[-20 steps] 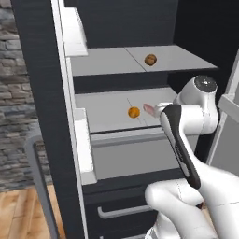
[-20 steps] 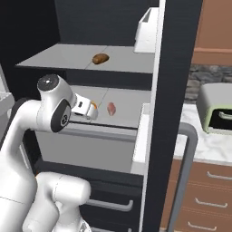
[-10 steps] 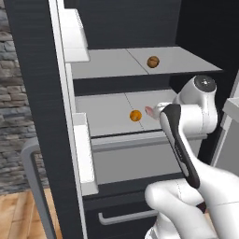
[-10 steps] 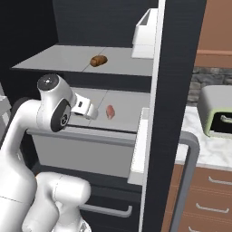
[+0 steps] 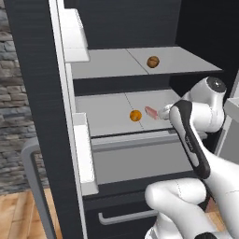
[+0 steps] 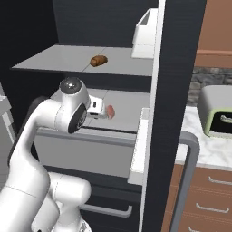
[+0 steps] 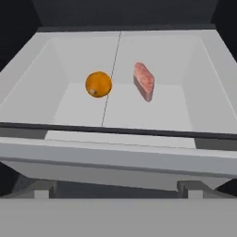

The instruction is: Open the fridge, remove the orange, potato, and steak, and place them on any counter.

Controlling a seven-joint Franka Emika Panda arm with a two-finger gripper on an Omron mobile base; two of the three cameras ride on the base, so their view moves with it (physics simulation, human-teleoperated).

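orange (image 7: pixel 98 84) left, steak (image 7: pixel 144 81) right, apart, on light grey fridge (image 7: pixel 152 115) shelf

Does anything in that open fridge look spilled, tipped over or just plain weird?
Nothing spilled or damaged. One mild oddity: the steak stands on its edge beside the orange on the middle shelf rather than lying flat. The potato sits alone on the shelf above.
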